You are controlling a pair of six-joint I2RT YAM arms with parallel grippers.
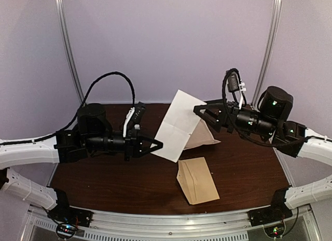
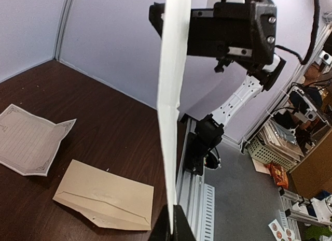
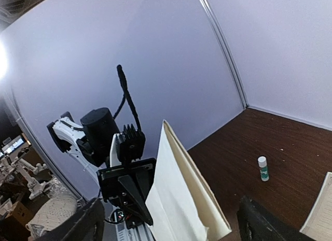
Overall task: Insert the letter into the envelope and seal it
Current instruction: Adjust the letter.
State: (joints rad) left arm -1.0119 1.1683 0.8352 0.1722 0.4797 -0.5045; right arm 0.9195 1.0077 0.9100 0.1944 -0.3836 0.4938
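White sheet lifted; letter flat mid-table, outside envelope, which lies toward near edge, flap possibly open. left gripper clamped on white sheet; right gripper jaws apart beside it.

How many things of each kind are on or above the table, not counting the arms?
Sheets of paper: 2 (white sheet held up, letter lying flat)
Envelope: 1
Glue stick: 1
Total: 4
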